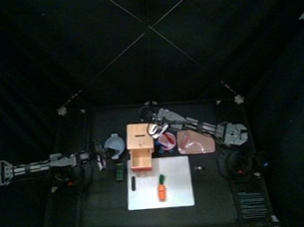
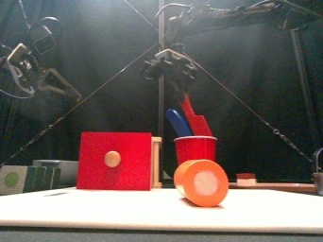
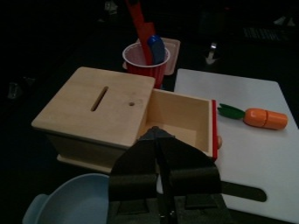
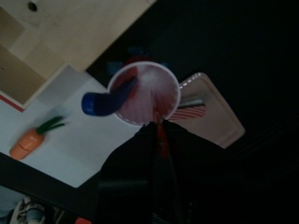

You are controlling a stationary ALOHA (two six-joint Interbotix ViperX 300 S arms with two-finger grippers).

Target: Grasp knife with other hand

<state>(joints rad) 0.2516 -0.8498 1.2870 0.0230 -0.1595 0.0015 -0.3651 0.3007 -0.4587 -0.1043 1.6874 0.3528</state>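
Observation:
The handle slot is a thin dark hole in the white board (image 1: 176, 173), along its left edge. In the left wrist view it is a black hole in the board beside my jaws. My left gripper (image 3: 159, 140) is shut and empty, hanging over the near side of the wooden box (image 3: 111, 109). My right gripper (image 2: 168, 66) hangs above the red cup (image 2: 195, 149), which holds a blue and a red utensil. In the right wrist view the cup (image 4: 146, 90) lies just beyond the dark jaws.
An orange toy carrot (image 1: 162, 192) lies on the board, large in the front view (image 2: 202, 181). A pink tray (image 1: 195, 142) sits right of the cup. A pale blue bowl (image 3: 59, 203) is under the left arm. The box shows a red face (image 2: 113, 161).

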